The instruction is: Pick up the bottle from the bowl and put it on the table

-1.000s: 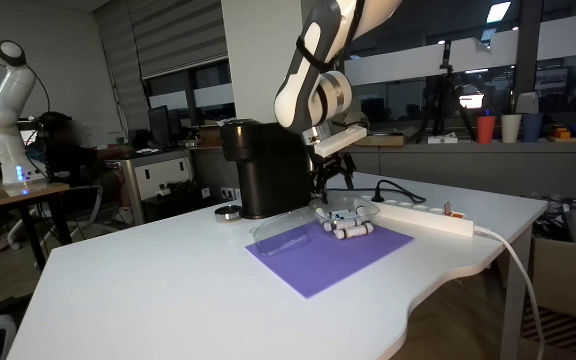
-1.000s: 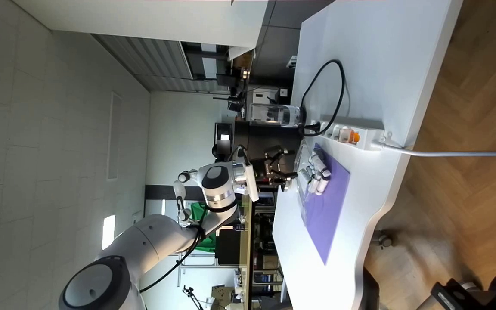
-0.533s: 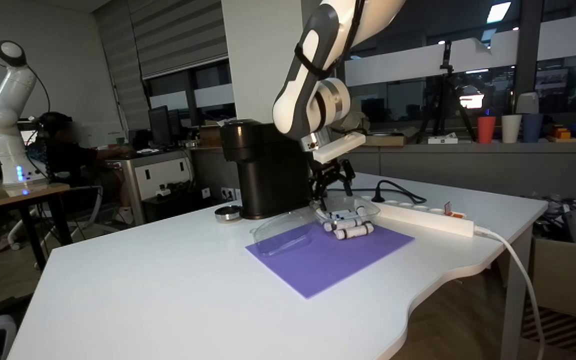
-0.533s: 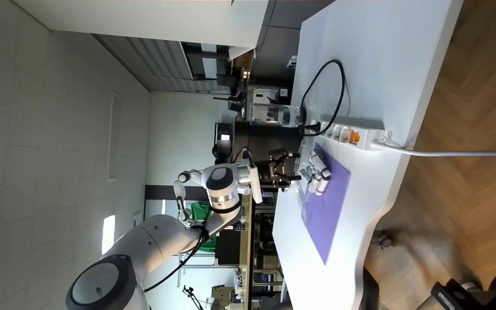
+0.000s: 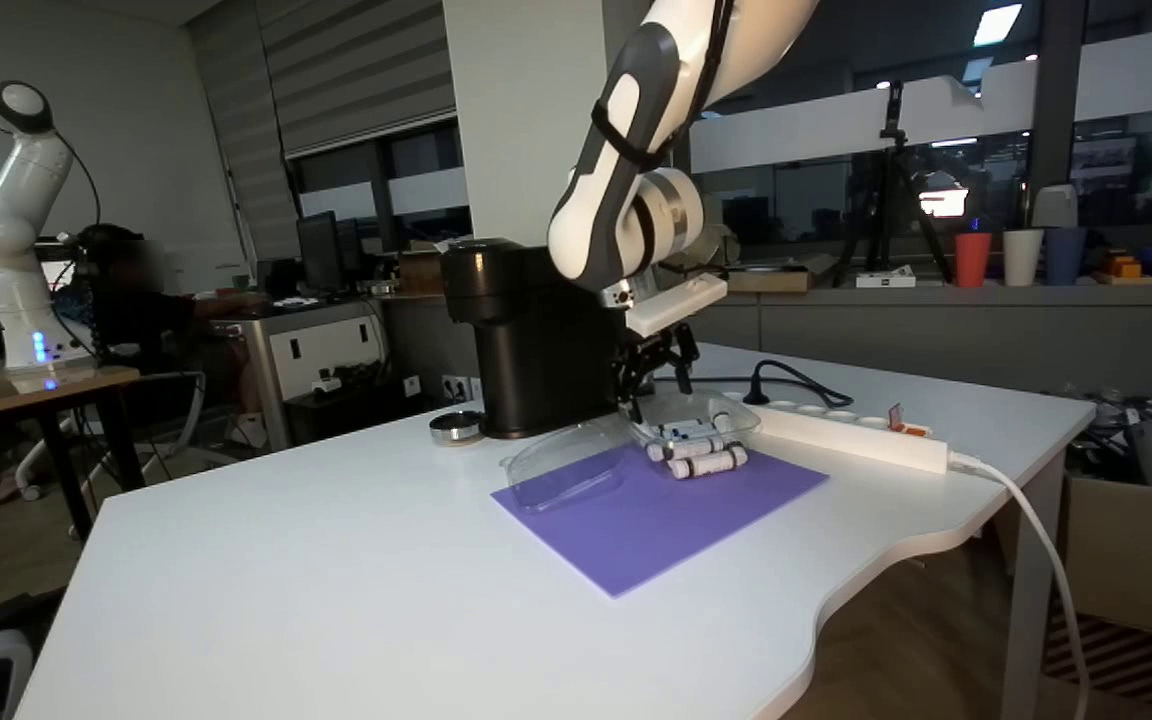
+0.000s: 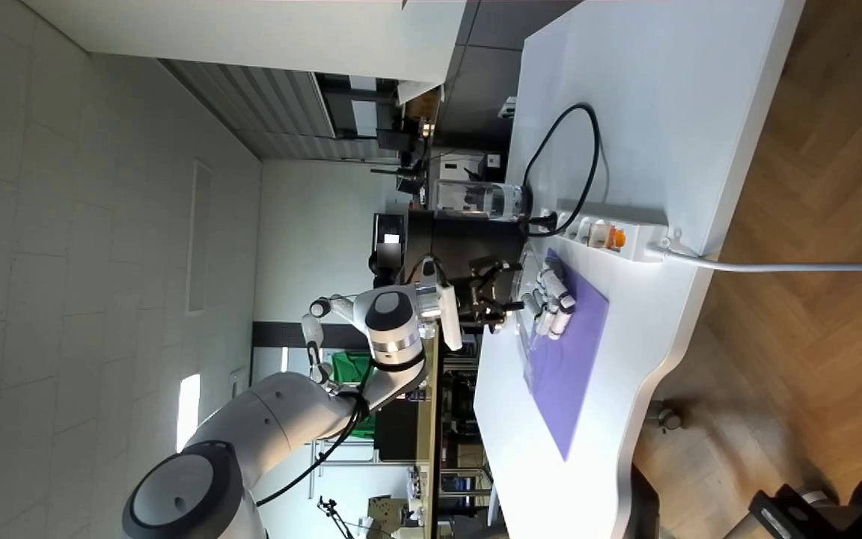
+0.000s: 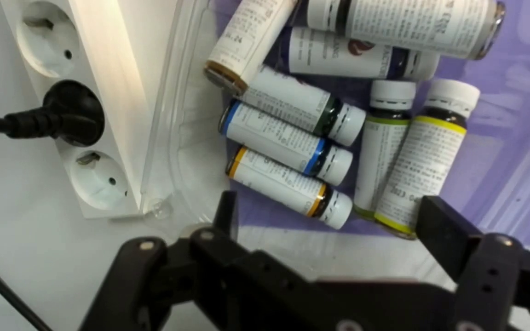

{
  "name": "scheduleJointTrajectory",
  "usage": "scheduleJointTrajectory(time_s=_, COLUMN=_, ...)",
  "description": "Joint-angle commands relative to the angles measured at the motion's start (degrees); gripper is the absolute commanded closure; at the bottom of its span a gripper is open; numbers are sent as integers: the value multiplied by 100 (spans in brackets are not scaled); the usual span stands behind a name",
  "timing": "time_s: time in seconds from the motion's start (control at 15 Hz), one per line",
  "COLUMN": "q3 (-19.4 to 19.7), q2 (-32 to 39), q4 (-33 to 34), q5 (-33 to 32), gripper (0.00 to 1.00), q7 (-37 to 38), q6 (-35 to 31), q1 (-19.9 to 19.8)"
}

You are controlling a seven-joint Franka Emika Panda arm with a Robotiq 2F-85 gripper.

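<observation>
Several small white-labelled bottles with white caps lie in the clear bowl (image 5: 744,420). The bowl's rim also shows in the wrist view (image 7: 167,87). One bottle (image 7: 279,184) has orange bands, one blue bands (image 7: 272,138), one yellow bands (image 7: 423,158). Which one the task means I cannot tell. My gripper (image 7: 331,215) is open and empty, above the near end of the bowl. The orange-banded bottle's cap shows between and beyond its fingers. The right finger (image 7: 449,230) overlaps the yellow-banded bottle's base in view. In both exterior views the gripper (image 5: 660,398) (image 6: 518,286) hangs just above the bowl.
The bowl's clear lid (image 5: 561,475) and a purple mat (image 5: 626,545) lie on the white table (image 5: 336,580). A black coffee machine (image 5: 551,340) stands close beside the gripper. A white power strip (image 5: 856,440) with a black plug (image 7: 74,112) lies along the bowl.
My gripper has come down toward the bowl and shifted slightly left in an exterior view. It stays open. The bottles and bowl have not visibly moved.
</observation>
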State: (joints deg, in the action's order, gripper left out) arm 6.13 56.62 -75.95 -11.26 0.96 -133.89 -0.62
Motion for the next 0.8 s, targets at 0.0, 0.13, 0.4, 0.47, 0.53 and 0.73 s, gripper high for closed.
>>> scheduleJointTrajectory(time_s=0.0, q3=-104, q2=46, q4=-21, q5=53, gripper=0, q7=-285, q6=-401, q1=-108)
scheduleJointTrajectory(time_s=0.13, q3=-134, q2=51, q4=-65, q5=66, gripper=0, q7=-404, q6=-561, q1=-141)
scheduleJointTrajectory(time_s=0.4, q3=-153, q2=39, q4=-60, q5=104, gripper=0, q7=-503, q6=-488, q1=-162)
scheduleJointTrajectory(time_s=0.47, q3=-178, q2=29, q4=-72, q5=136, gripper=0, q7=-519, q6=-504, q1=-182)
scheduleJointTrajectory(time_s=0.53, q3=-236, q2=11, q4=-93, q5=204, gripper=0, q7=-556, q6=-483, q1=-223)
scheduleJointTrajectory(time_s=0.73, q3=-431, q2=41, q4=-17, q5=465, gripper=0, q7=-739, q6=-62, q1=-365)
